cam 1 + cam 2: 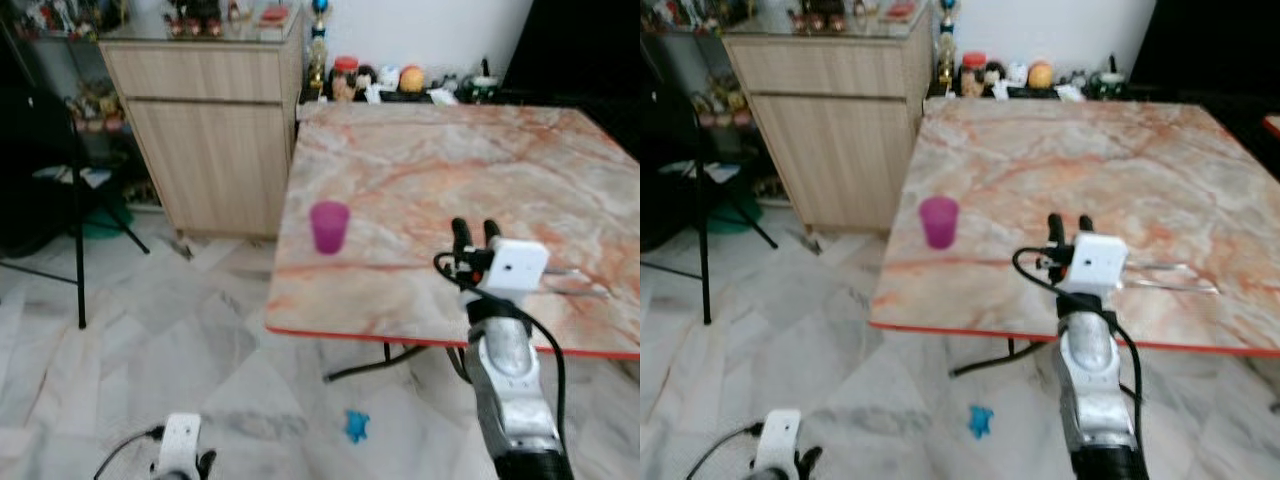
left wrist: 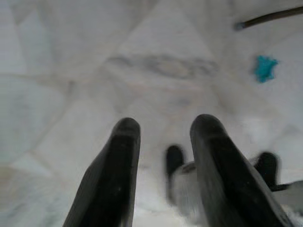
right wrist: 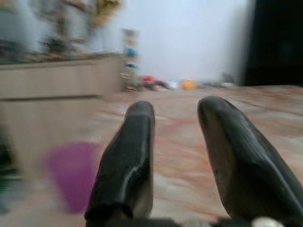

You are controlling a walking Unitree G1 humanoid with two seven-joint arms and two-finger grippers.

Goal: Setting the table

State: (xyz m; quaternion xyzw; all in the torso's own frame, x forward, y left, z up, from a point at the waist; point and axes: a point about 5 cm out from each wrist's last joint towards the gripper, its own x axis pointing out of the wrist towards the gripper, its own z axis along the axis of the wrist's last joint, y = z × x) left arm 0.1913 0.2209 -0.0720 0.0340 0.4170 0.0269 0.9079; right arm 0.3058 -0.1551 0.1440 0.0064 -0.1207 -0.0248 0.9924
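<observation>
A translucent purple cup (image 1: 329, 226) stands upright near the left front corner of the marble table (image 1: 450, 170). My right gripper (image 1: 476, 235) is raised over the table's front part, to the right of the cup and apart from it. It is open with nothing between its fingers. In the right wrist view the cup (image 3: 73, 172) is a blur off to one side of the fingers (image 3: 132, 156). Thin silver cutlery (image 1: 1170, 275) lies on the table just right of that gripper. My left gripper (image 2: 165, 124) hangs low over the floor, open and holding nothing.
A wooden cabinet (image 1: 215, 120) stands left of the table. A black folding chair is at far left. A small blue object (image 1: 357, 425) lies on the floor under the table's front edge. Clutter (image 1: 400, 78) lines the wall.
</observation>
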